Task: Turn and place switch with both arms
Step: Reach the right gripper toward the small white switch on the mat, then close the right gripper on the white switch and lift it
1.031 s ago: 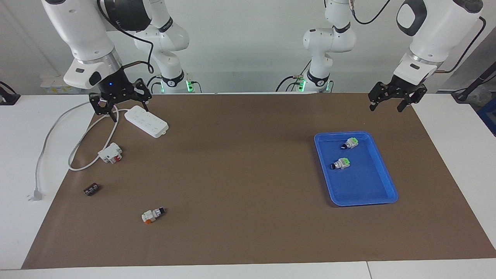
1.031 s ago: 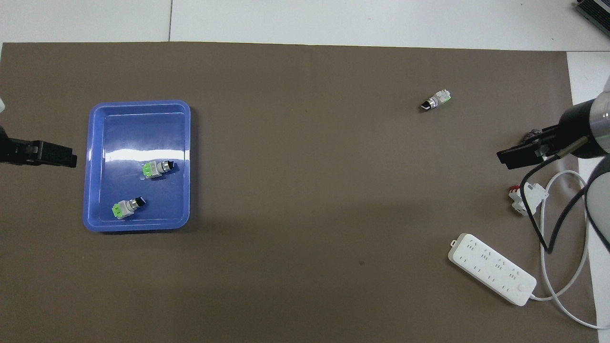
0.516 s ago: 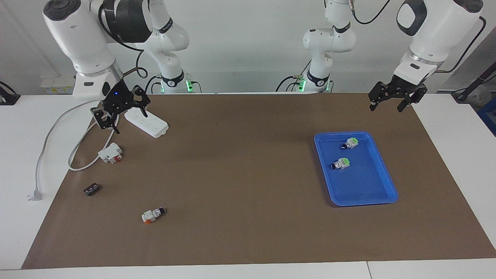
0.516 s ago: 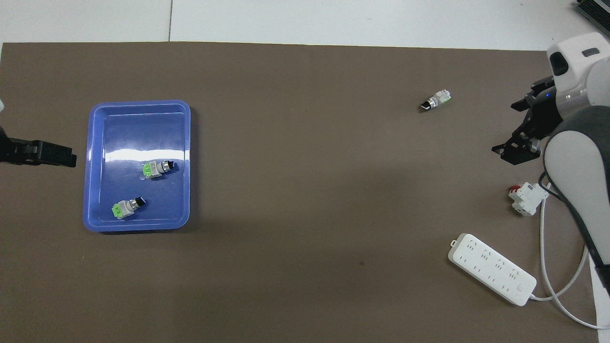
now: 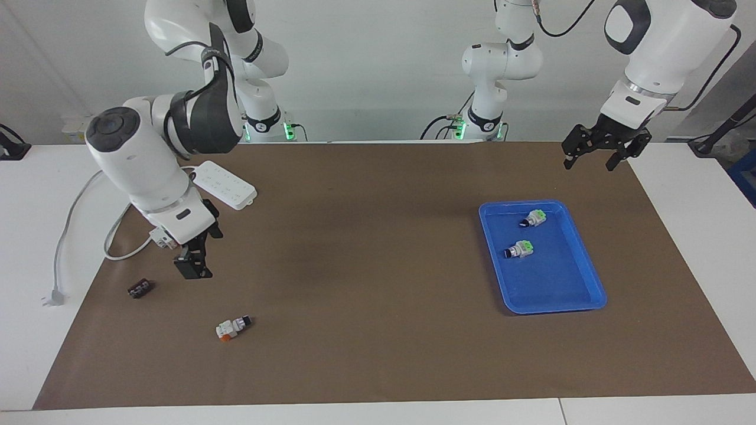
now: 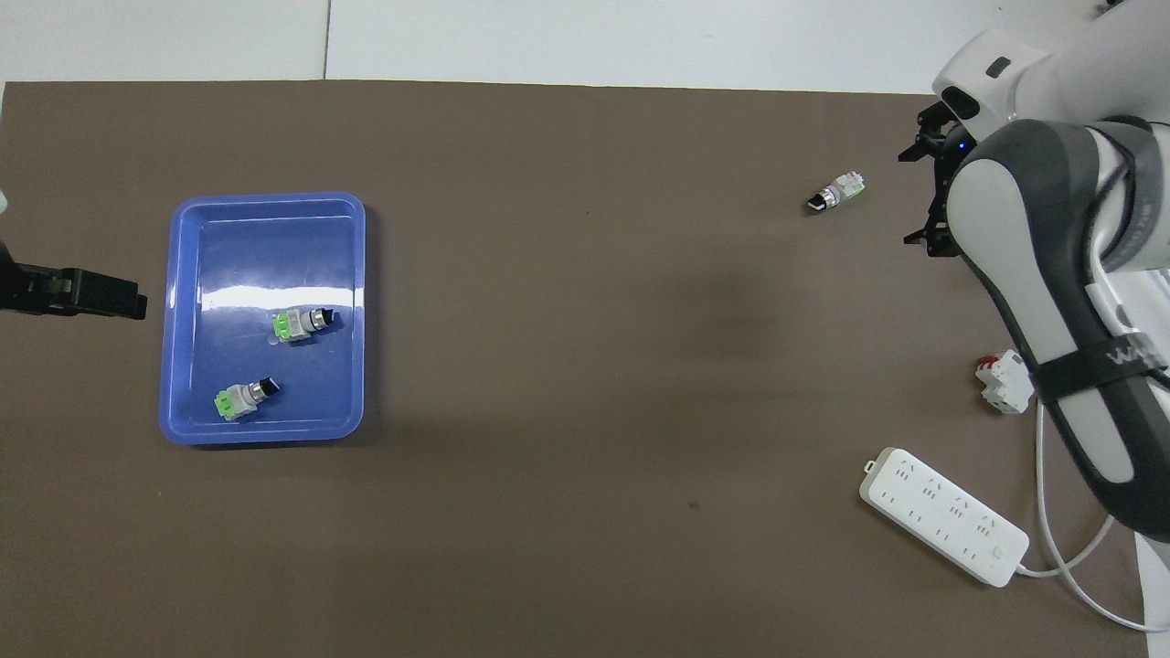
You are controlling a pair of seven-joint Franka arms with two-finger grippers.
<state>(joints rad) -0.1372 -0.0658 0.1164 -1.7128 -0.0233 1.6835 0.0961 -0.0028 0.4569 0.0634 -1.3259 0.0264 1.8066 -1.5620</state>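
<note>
Two arms work over the desk (image 5: 378,366). The switch (image 5: 233,327) lies on the brown mat near the right gripper, toward the right arm's end, touched by nothing. The right gripper (image 5: 194,264) hangs well above the mat beside the switch, fingers apart and empty. The left gripper (image 5: 598,152) waits, fingers spread, above the mat's corner near the blue tray (image 5: 590,277), which holds two green-ended switches (image 5: 520,249).

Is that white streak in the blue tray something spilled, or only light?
Only light: in the overhead view a bright band of glare crosses the blue tray floor beside the green-ended switches; in the facing view the tray shows no such streak.
</note>
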